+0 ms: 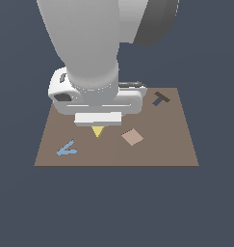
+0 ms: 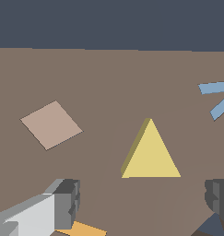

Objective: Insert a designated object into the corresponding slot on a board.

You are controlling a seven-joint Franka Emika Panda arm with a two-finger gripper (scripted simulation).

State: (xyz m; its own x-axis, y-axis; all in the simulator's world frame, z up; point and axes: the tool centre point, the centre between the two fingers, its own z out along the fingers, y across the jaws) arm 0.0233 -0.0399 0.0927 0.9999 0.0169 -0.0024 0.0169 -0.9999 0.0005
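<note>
Gripper [image 2: 143, 198] open, fingers [image 2: 67, 198] spread clear of the yellow triangle [image 2: 151, 154]; the triangle lies flat on the board [image 1: 176, 144], centre of the exterior frame. Blue V-piece [image 1: 67, 149] sits lower left; tan square [image 1: 132, 137] right of centre.

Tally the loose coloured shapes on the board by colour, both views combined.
Yellow triangle: 1
Blue V-shaped piece: 1
Pinkish-tan square: 1
Orange piece, only a corner showing by the gripper finger: 1
Total: 4, all lying on the brown board. The dark T-shaped recess is a cutout, not counted.
</note>
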